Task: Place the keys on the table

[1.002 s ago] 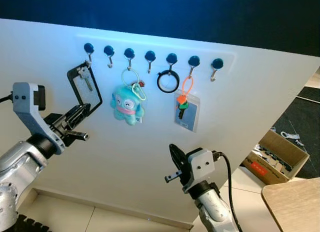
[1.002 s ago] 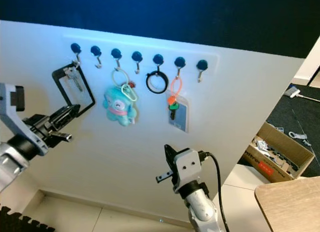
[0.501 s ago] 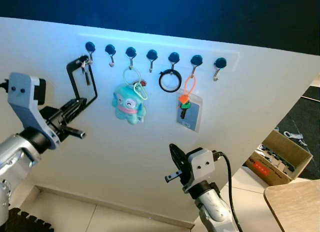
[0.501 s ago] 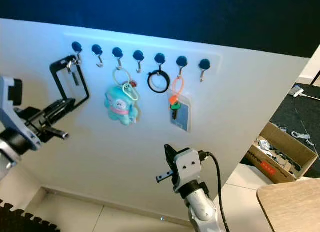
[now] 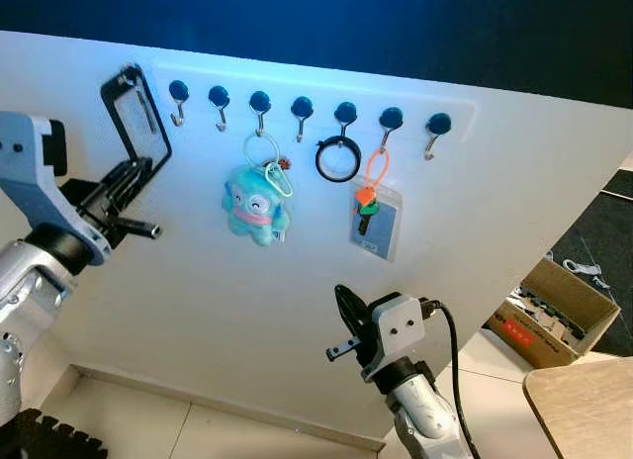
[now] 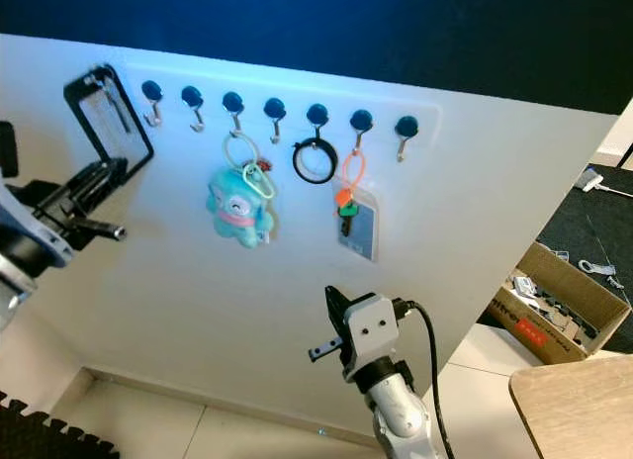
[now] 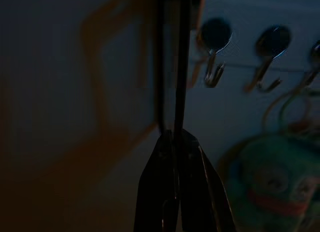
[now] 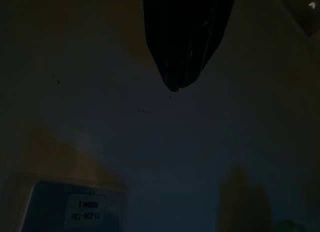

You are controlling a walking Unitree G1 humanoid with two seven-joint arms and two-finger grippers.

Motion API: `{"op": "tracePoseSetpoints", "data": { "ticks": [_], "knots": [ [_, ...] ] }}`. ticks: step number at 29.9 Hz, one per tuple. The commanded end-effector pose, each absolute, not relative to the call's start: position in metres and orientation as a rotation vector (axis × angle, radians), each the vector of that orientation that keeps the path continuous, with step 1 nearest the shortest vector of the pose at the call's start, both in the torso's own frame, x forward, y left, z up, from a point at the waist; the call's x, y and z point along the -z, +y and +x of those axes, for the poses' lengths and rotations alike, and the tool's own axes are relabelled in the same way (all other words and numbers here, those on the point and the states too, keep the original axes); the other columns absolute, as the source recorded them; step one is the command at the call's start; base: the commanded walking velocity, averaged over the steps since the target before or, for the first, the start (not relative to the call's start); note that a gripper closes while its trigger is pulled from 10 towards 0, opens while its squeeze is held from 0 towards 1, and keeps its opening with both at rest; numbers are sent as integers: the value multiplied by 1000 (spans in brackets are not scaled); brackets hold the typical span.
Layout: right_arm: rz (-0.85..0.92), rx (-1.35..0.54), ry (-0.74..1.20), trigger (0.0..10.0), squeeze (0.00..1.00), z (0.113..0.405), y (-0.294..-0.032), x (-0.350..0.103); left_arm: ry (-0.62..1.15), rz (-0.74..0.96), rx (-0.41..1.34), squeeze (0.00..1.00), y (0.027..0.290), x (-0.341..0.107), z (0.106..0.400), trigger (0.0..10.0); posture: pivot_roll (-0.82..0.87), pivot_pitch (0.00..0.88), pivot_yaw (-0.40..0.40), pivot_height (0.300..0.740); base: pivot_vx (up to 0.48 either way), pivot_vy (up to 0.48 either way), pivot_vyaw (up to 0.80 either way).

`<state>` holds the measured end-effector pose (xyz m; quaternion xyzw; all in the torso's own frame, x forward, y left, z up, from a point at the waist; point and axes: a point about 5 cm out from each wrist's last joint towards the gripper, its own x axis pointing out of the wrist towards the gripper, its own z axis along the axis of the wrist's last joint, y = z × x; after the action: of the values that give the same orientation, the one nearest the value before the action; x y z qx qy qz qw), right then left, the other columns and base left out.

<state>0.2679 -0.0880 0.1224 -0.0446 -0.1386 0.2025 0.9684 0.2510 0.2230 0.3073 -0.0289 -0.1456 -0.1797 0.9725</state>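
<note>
A black strap loop (image 5: 113, 123) with a silver key (image 5: 147, 110) hanging inside it is held up against the white wall, just up and left of the leftmost blue hook (image 5: 179, 91), which is bare. My left gripper (image 5: 138, 170) is shut on the loop's lower end; the left wrist view shows the fingers (image 7: 192, 157) pinched on the strap (image 7: 170, 67). My right gripper (image 5: 346, 309) hangs lower at the middle, shut and holding nothing, its tip (image 8: 172, 84) pointing at the wall. A corner of the wooden table (image 5: 584, 410) sits at the lower right.
The hook row also carries a teal plush toy (image 5: 253, 207), a black ring (image 5: 336, 162) and an orange loop with keys and a card (image 5: 374, 222). A cardboard box (image 5: 559, 316) stands on the floor at the right, beyond the table corner.
My left gripper has lifted the strap loop with the key up and to the left, off the leftmost hook. The right arm has not moved.
</note>
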Motion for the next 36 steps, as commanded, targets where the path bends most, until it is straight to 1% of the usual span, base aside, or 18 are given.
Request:
{"op": "tracePoseSetpoints", "data": {
  "ticks": [1,3,5,11,14,20,21,22,25,26,27,28,29,30,31,32,33,36],
  "knots": [
    [-87,-407,-260,10000,0,266,-90,-119,-345,-49,514,0,204,-314,237,10000,240,165,-24,740,0,0,0],
    [-87,-403,-264,10000,0,267,-91,-121,-237,103,655,0,182,-293,225,10000,240,167,-24,740,0,0,0],
    [-89,-397,-270,10000,0,269,-92,-122,-162,93,680,0,177,-273,221,10000,240,167,-24,740,0,0,0],
    [-101,-385,-267,10000,0,270,-98,-122,-109,42,644,0,182,-256,216,10000,230,167,-24,740,0,0,0],
    [-107,-376,-251,10000,0,270,-104,-119,-58,16,633,0,187,-245,203,10000,232,170,-26,740,0,0,0],
    [-99,-430,-237,10000,0,268,-99,-117,53,20,621,0,190,-218,195,10000,247,172,-35,740,0,0,0],
    [-55,-532,-204,10000,0,263,-92,-115,136,-10,664,0,185,-197,186,10000,244,172,-36,740,0,0,0],
    [-55,-532,-204,10000,0,263,-92,-115,136,-10,664,0,185,-197,186,10000,244,172,-36,740,0,0,0],
    [17,-676,-145,10000,0,255,-85,-114,176,-65,697,0,178,-186,183,10000,241,171,-38,740,0,0,0],
    [87,-748,-103,10000,0,250,-82,-115,175,-117,706,0,174,-184,183,10000,241,171,-38,740,0,0,0],
    [87,-748,-103,10000,0,250,-82,-115,175,-117,706,0,174,-184,183,10000,241,171,-38,740,0,0,0],
    [185,-810,-62,10000,0,245,-81,-117,162,-176,712,0,169,-184,185,10000,235,170,-38,740,0,0,0],
    [185,-810,-62,10000,0,245,-81,-117,162,-176,712,0,169,-184,185,10000,235,170,-38,740,0,0,0],
    [319,-870,-18,10000,0,240,-82,-122,137,-256,717,0,165,-186,187,10000,235,170,-38,740,0,0,0],
    [361,-882,-12,10000,0,239,-83,-124,118,-298,710,0,166,-189,189,10000,220,167,-38,740,0,0,0],
    [456,-897,-2,10000,0,238,-86,-128,86,-390,721,0,167,-195,189,10000,220,167,-38,740,0,0,0],
    [513,-912,-2,10000,0,236,-86,-132,72,-433,737,0,167,-198,187,10000,216,166,-35,740,0,0,0],
    [524,-917,-3,10000,0,236,-86,-133,70,-439,741,0,167,-198,186,10000,216,166,-35,740,0,0,0]
  ]
}}
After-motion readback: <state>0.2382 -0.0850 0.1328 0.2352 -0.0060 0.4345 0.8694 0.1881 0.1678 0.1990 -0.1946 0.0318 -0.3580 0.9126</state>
